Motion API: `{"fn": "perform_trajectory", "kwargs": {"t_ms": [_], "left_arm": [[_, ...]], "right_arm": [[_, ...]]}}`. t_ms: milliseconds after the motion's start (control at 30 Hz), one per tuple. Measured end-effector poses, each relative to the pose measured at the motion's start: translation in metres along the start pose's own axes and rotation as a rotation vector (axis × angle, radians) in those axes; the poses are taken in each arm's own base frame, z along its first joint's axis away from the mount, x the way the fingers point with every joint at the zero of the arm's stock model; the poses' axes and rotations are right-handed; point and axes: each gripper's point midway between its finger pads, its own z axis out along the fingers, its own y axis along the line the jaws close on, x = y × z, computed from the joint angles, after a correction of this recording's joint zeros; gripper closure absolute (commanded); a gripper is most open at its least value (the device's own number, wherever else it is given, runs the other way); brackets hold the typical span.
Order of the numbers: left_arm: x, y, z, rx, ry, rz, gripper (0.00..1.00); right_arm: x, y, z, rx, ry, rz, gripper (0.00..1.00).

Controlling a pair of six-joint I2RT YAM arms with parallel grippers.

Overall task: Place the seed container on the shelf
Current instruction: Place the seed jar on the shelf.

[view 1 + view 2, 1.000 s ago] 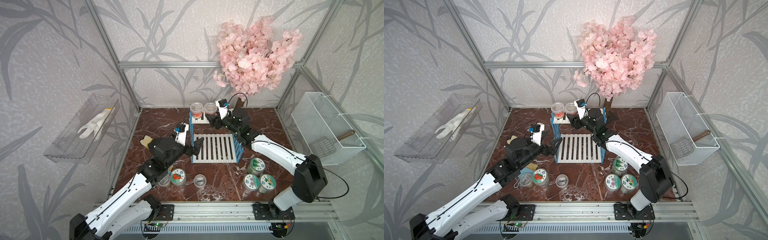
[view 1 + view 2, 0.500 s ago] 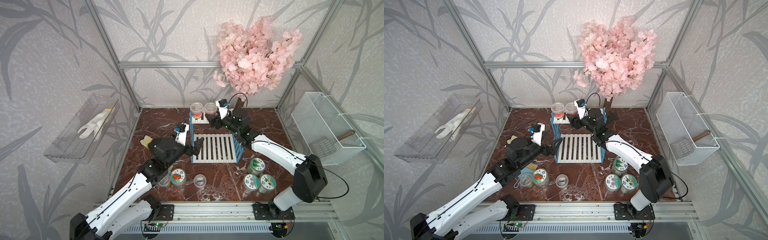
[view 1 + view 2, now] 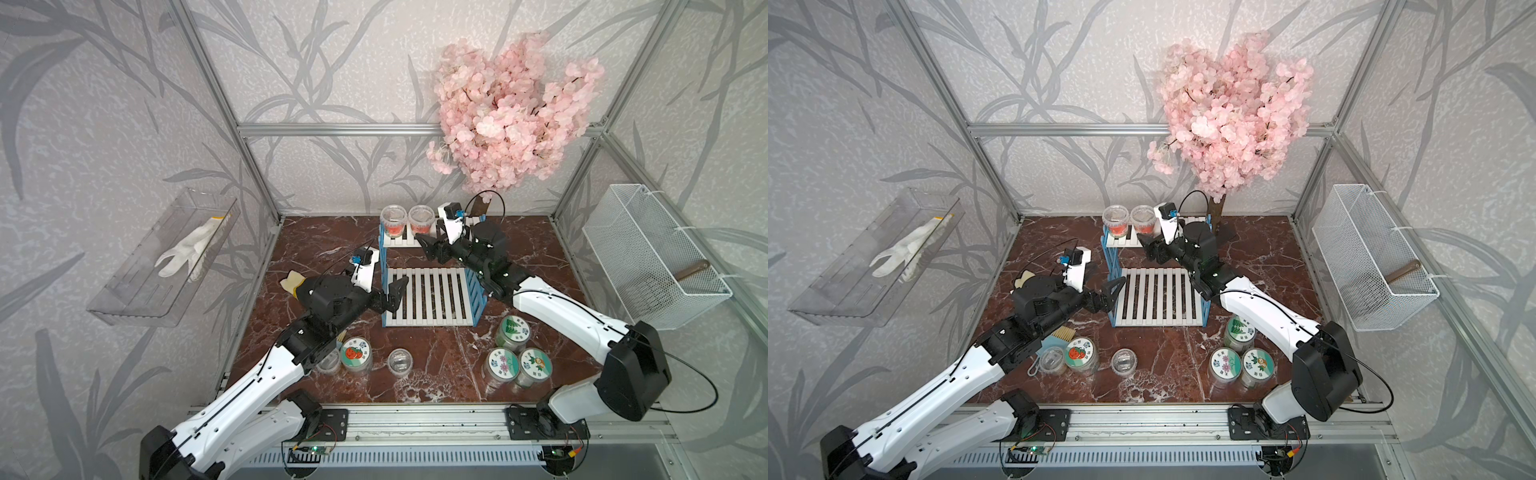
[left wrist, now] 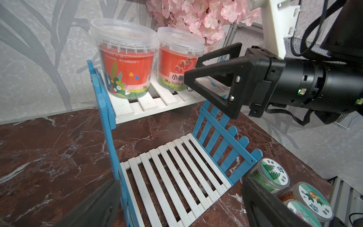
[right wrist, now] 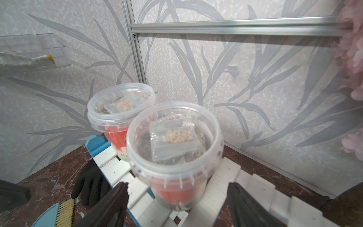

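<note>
Looking down on the brown marble tabletop [image 3: 316, 249], and the pink blossom tree [image 3: 511, 120] is towering over the back corner. On the walls, a white wire basket [image 3: 648, 257] is hanging on one side, while a clear tray [image 3: 137, 286] on the other is cradling a white glove [image 3: 187, 253].

The left arm [image 3: 249, 386] is reaching in from the front rail, and the right arm [image 3: 569, 320] is stretching toward the back. Between them the shelf [image 3: 428, 295] is standing mid-tabletop, with blue side frames and white slatted boards, its lower board bare.

Up on the top board, the seed container [image 5: 174, 141] is standing upright. It is a clear tub with a red label and a seed packet showing through its lid. A twin tub [image 3: 394, 220] is sitting right beside it, on the side away from the right arm.

The right gripper [image 5: 178, 186] is hanging level with that container, its fingers [image 5: 115, 198] parted to either side. In the right wrist view, white slat is showing in the gap on each side, so nothing is being squeezed.

The left gripper [image 3: 397, 295] is hovering at the left edge of the lower board, fingers spread wide and holding nothing.

Down front, three lidded jars [image 3: 503, 363] are clustering near the right arm, and a tomato-lidded jar [image 3: 356, 353] is waiting by the left arm with a small clear cup [image 3: 400, 361] just beside it.
</note>
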Motion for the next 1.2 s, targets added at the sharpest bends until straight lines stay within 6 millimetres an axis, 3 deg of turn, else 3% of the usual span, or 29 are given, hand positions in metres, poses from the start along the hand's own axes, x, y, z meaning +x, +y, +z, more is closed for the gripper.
{"fn": "perform_trajectory", "kwargs": {"t_ms": [600, 900, 1200], "left_arm": [[0.006, 0.006, -0.005, -0.036, 0.025, -0.038, 0.00], [0.014, 0.001, -0.010, 0.000, 0.061, -0.042, 0.00], [0.047, -0.021, -0.013, 0.128, 0.207, -0.033, 0.02]], "right_arm": [[0.011, 0.028, -0.078, -0.115, -0.014, -0.046, 0.08], [0.044, 0.051, -0.105, -0.238, 0.061, -0.008, 0.08], [0.090, 0.053, -0.123, -0.245, 0.142, 0.067, 0.07]]}}
